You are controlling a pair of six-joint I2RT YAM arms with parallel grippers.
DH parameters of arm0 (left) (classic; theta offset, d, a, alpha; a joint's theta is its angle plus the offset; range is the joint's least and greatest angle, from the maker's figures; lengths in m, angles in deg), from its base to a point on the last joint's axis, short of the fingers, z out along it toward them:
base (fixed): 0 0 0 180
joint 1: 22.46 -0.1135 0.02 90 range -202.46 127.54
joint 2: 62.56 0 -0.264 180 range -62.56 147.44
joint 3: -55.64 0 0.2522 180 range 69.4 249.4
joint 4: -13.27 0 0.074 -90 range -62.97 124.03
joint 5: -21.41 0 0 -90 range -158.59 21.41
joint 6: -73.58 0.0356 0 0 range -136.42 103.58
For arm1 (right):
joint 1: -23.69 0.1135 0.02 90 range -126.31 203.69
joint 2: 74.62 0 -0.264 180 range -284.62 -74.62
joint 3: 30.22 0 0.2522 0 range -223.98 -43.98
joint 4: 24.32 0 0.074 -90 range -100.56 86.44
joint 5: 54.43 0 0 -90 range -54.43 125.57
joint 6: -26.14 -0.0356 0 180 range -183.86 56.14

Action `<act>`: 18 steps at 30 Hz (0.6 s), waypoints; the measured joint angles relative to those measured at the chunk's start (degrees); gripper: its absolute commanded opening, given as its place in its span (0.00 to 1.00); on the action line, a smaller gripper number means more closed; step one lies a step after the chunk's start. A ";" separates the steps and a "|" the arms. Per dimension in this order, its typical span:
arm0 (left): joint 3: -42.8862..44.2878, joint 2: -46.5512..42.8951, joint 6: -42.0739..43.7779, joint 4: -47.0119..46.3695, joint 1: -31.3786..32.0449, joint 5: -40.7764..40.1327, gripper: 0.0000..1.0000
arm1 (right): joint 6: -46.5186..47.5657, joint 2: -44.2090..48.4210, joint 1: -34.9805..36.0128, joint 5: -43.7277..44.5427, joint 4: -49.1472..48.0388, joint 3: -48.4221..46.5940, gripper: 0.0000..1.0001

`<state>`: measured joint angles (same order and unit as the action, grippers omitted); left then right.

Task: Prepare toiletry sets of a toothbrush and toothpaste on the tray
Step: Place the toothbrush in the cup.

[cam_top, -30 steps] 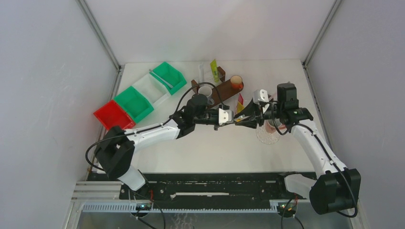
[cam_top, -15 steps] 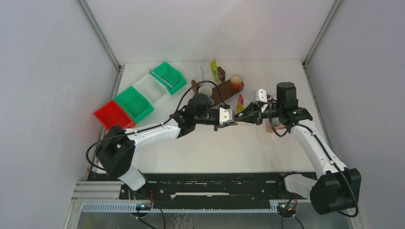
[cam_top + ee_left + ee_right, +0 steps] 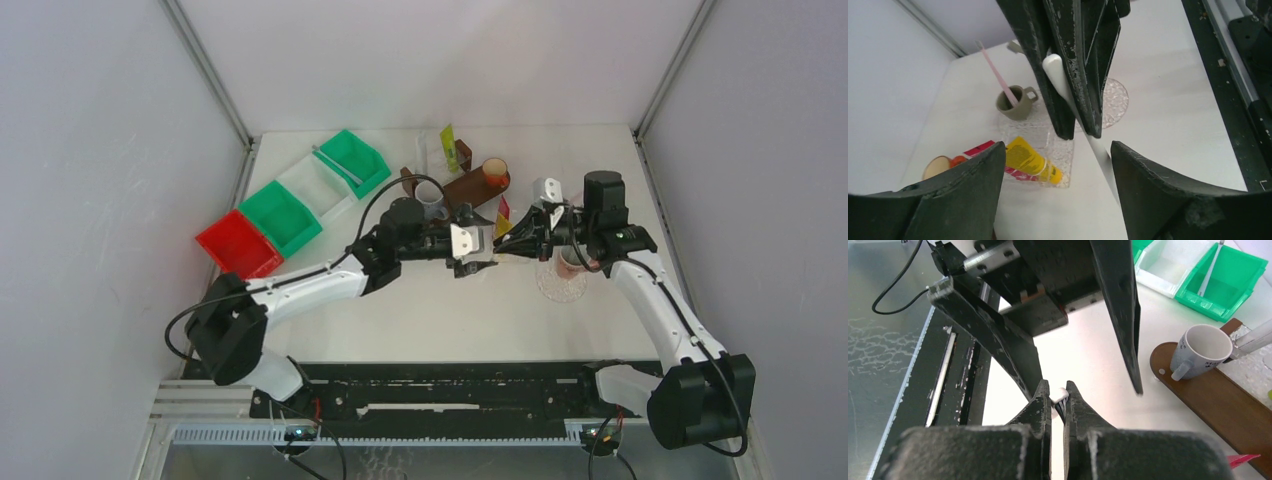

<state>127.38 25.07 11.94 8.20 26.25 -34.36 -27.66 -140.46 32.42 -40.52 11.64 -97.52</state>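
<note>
Toothbrush, the white one, hangs in the air over the middle of the table, pinched tight between the closed fingers of the right gripper. The left gripper has its fingers spread wide on either side of the handle, not touching it. Beyond, a pink toothbrush leans in a brown-grey mug.

We look down from above and behind the arm bases, which sit at 6 o'clock, taking in the whole table from afar. Our left wrist view sits close behind the left gripper, facing the right gripper at 12 o'clock. Our right wrist view faces back the opposite way. Both wrist views share the white toothbrush.
</note>
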 measured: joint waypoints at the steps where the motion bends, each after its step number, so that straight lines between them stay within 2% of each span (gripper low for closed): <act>1: -1.03 -1.22 -0.26 -1.42 -0.09 -0.61 0.82 | -0.94 0.00 -0.26 -0.02 -0.33 0.00 0.00; 7: -8.11 -7.67 -5.40 -11.50 -2.80 -3.74 0.87 | -5.95 0.00 -1.99 -0.04 -2.73 0.00 0.00; 11: -13.11 -10.34 -10.25 -18.84 -4.92 -10.69 0.90 | -9.70 0.09 -3.19 0.26 -4.92 0.00 0.00; 18: -14.64 -11.80 -20.70 -23.52 -10.38 -22.84 0.92 | -17.64 -0.24 -3.72 2.97 -7.93 -4.02 0.00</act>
<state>112.74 13.27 -8.76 -15.32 15.87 -57.20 -45.30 -140.70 28.71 -37.55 3.70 -101.54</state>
